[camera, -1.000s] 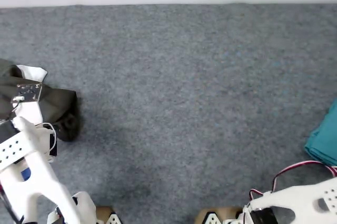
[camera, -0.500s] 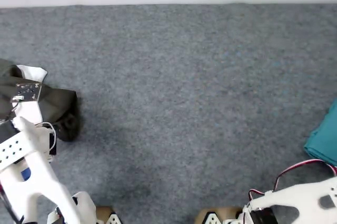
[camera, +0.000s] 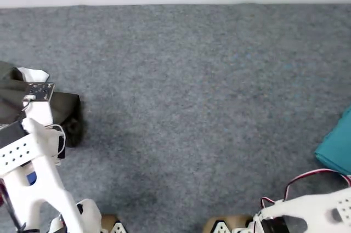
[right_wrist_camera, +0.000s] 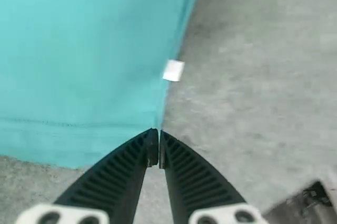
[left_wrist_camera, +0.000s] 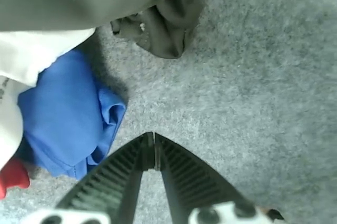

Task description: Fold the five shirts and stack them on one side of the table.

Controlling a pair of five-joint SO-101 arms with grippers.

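Jaws of the left gripper (left_wrist_camera: 154, 153) are pressed together on nothing, over the grey table (left_wrist_camera: 253, 76), with a blue shirt (left_wrist_camera: 68, 124) just beside and a dark olive shirt (left_wrist_camera: 163, 23) and a white shirt (left_wrist_camera: 37, 55) heaped beyond. The right gripper (right_wrist_camera: 158, 150) is likewise closed, tips at the hem of the teal shirt (right_wrist_camera: 79, 50) on the table's right side; whether they nip cloth is hard to tell.

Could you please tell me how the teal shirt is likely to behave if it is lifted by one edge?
The teal shirt lies flat, with a stitched hem, so it will probably hang limp and unfold from a one-edge grip. It looks light; on the rough grey table cover, a push would likely bunch it rather than slide it.
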